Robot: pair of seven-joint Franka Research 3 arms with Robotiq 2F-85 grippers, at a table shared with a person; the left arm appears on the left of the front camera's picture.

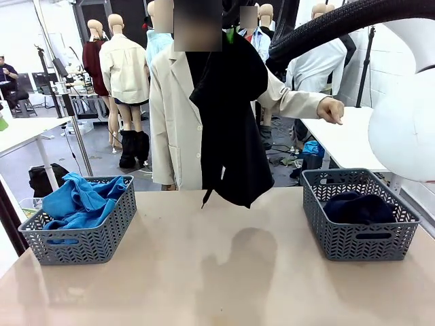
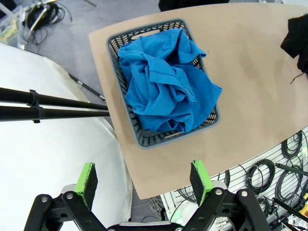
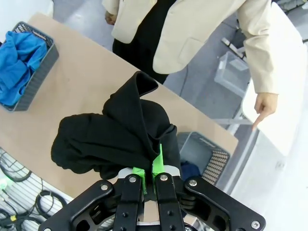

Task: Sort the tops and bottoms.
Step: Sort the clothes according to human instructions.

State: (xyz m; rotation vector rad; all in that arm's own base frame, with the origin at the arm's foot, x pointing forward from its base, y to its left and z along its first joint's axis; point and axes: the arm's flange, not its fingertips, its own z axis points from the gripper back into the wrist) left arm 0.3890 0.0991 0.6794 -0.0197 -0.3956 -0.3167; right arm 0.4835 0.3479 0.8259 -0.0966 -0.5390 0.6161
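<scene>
We are in what looks like a robotics lab set up for handling clothes. A beige table carries two grey plastic baskets of garments, other white work tables stand around it, and a person sits at a monitor far back. Cables trail over the grey floor, and coiled leads lie on a white slatted rack.

tan table | left grey basket | right grey basket
</scene>
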